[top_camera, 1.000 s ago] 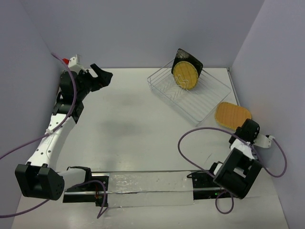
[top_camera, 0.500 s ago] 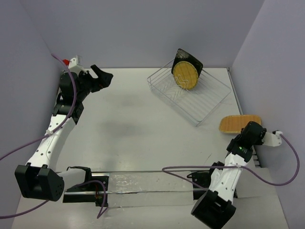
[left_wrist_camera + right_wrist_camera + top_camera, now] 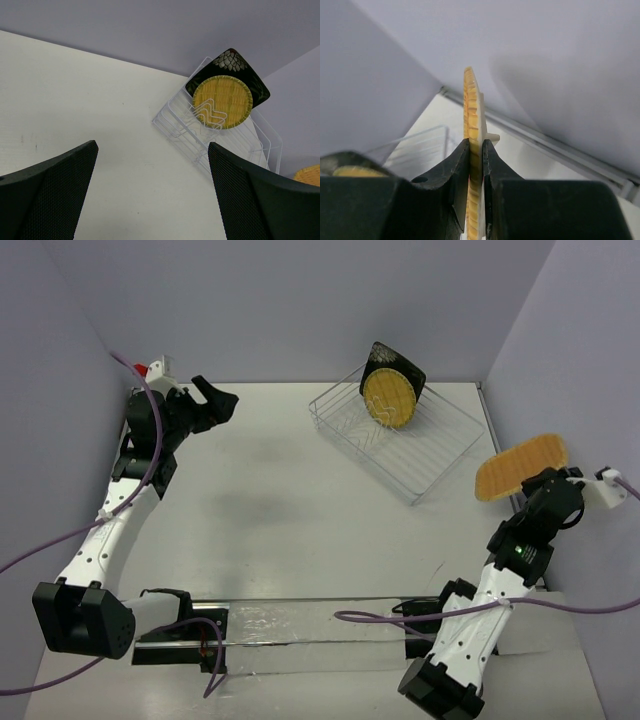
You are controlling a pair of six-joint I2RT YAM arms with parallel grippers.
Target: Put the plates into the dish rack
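Observation:
My right gripper (image 3: 537, 483) is shut on the rim of the orange-tan ridged plate (image 3: 520, 467) and holds it tilted in the air near the right wall, right of the dish rack (image 3: 432, 448). In the right wrist view the plate (image 3: 471, 105) stands edge-on between my closed fingers (image 3: 476, 143). The black flowered square plate (image 3: 396, 360) and the round yellow woven plate (image 3: 388, 398) stand upright in the rack's far corner. My left gripper (image 3: 214, 400) is open and empty at the far left; its view shows the rack (image 3: 183, 131), the black plate (image 3: 231, 61), the yellow plate (image 3: 223, 102) and the orange plate (image 3: 309, 175).
Purple-grey walls enclose the table on the left, back and right; the right wall (image 3: 590, 390) is close to the held plate. A rail (image 3: 560, 147) runs along the wall's base. A clear strip (image 3: 300, 625) lies between the arm bases, with purple cables (image 3: 380, 540) nearby.
My right gripper has lifted the orange-tan plate off the table and carried it up and rightward, tilting it toward its edge. The left arm has barely moved.

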